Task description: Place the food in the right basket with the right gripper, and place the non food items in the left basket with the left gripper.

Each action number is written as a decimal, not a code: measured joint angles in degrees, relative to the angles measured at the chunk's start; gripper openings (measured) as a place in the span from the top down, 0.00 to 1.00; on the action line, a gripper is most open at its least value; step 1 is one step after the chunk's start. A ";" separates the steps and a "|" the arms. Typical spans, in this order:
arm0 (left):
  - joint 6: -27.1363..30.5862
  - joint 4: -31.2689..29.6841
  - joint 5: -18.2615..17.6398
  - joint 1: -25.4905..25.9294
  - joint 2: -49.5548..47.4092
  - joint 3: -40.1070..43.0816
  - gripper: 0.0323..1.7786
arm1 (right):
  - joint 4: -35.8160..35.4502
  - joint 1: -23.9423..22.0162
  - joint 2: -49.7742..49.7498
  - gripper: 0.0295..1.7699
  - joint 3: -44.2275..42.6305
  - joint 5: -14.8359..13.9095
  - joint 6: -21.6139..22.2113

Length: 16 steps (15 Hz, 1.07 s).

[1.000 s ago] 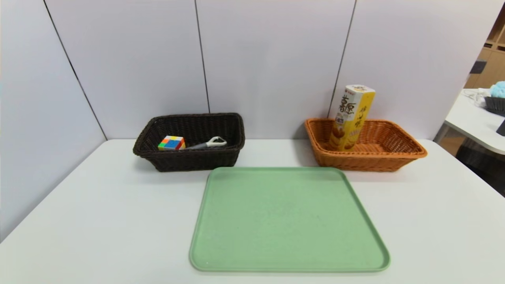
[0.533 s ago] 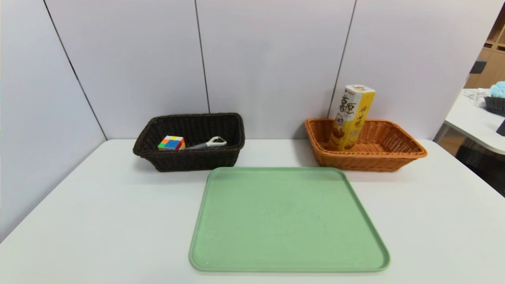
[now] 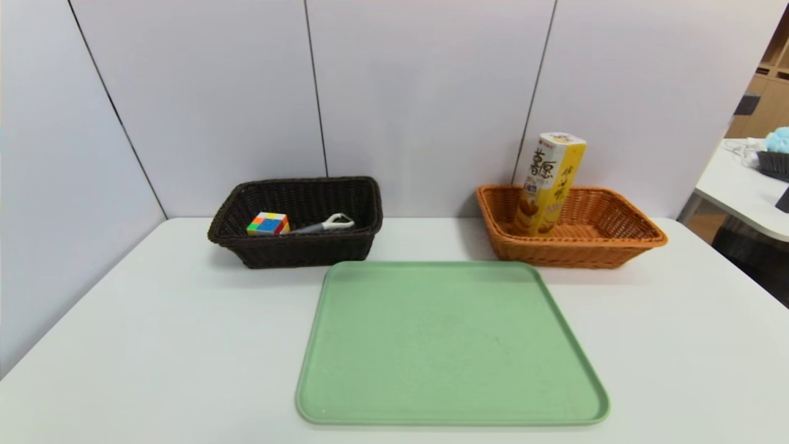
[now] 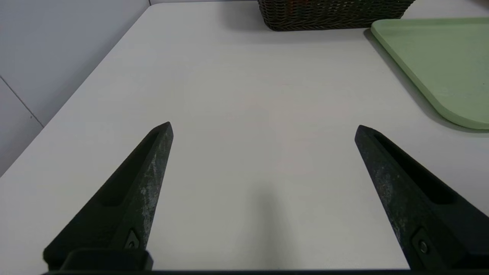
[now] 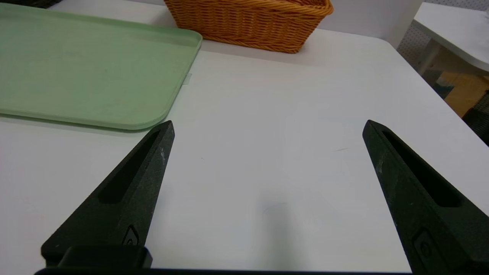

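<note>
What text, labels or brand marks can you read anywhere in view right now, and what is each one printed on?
Yellow snack box, standing in the orange basket: large dark Chinese characters down its white front panel, too blurred to quote with confidence.
Same box, top corner: small red logo, unreadable.
Same box, yellow side: a column of smaller characters, unreadable.
Puzzle cube, peeler, dark basket, green tray: no text visible.

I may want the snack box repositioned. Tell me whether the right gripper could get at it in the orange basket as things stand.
Probably yes. The snack box stands tall above the orange basket rim, and the right gripper is open and empty, with only bare table ahead of it.
</note>
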 joint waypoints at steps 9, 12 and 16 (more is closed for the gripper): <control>-0.78 -0.20 0.00 -0.06 0.00 0.00 0.05 | -0.41 0.09 0.02 0.04 -0.02 -1.96 7.47; -0.65 -0.22 0.00 -0.06 0.00 0.00 0.05 | -0.41 0.09 0.00 0.04 -0.02 -1.99 7.53; -0.52 -0.29 0.00 -0.06 0.00 0.00 0.05 | -0.41 0.11 0.00 0.04 -0.02 -1.96 7.53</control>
